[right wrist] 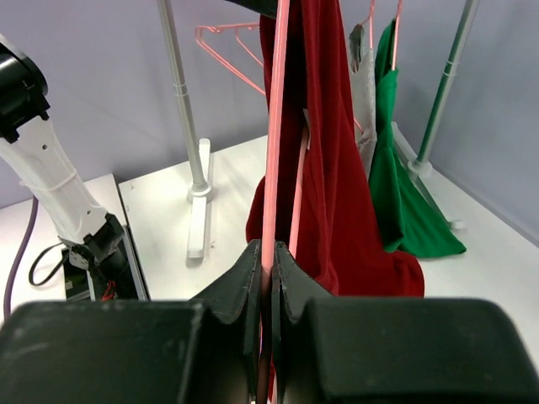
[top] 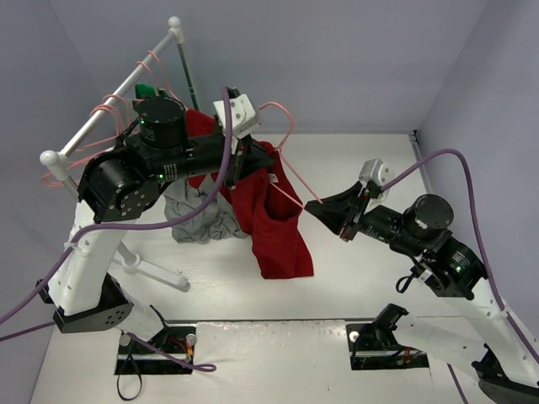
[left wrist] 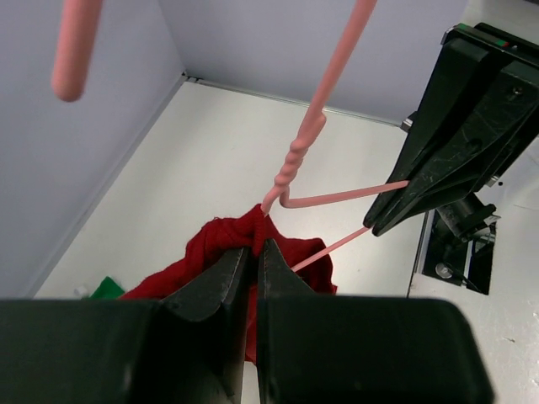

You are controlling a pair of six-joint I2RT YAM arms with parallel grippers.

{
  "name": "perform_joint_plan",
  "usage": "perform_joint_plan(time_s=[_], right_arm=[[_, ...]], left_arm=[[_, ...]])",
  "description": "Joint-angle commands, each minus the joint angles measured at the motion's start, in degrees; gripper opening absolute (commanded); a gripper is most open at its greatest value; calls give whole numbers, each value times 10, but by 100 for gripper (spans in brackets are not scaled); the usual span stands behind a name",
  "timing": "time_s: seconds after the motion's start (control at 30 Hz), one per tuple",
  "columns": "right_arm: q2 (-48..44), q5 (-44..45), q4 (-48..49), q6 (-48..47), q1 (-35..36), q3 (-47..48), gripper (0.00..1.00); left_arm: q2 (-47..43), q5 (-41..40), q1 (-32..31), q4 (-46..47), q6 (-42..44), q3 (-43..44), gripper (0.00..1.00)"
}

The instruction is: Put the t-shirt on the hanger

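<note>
**A:** Start nearest the arm bases, out to the right of the clothes rail [top: 114, 93]. What have the right jaws got?

**B:** They are pressed fully together on the hanger [top: 295, 192], at the outer corner of its pink wire. That holds the frame out in the air above the counter [top: 370, 286]. I would say it is braced there so cloth can be drawn along it without it swinging.

**A:** And the t-shirt [top: 278, 231]?

**B:** It is draped from the neck end of the hanger, just in front of the rail, and hangs down toward the counter. I cannot tell whether its hem touches.

**A:** The left jaws?

**B:** Closed tight on a pinch of the red cloth, right below the hanger's twisted neck and between the right jaws and the rail. That is probably the collar, gripped so it can be worked over a shoulder. I cannot tell whether the hanger's other shoulder is inside the shirt.

**A:** And at the rail itself?

**B:** The grey t-shirt [top: 200, 220] and the green garment [right wrist: 404, 202] hang from it, with spare hangers [top: 101, 114] along the bar. The held hanger's hook is clear of the rail.
</note>
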Motion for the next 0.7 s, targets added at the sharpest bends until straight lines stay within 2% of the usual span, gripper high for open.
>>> perform_joint_plan(time_s=[0.0, 0.23, 0.47, 0.5, 0.57, 0.67], right_arm=[[-16, 4, 92, -8, 3, -17, 0], [-47, 23, 96, -7, 2, -73, 0], [-57, 33, 98, -10, 2, -86, 0], [-59, 37, 98, -9, 3, -89, 0], [-64, 45, 98, -7, 2, -94, 0], [-70, 52, 97, -7, 2, -102, 0]], left_arm=[[8, 7, -15, 40, -2, 6, 0], [22, 16, -23, 41, 6, 20, 0], [36, 45, -31, 40, 16, 0, 0], [33, 35, -31, 40, 22, -5, 4], [26, 12, -30, 40, 38, -12, 21], [13, -8, -29, 39, 61, -22, 39]])
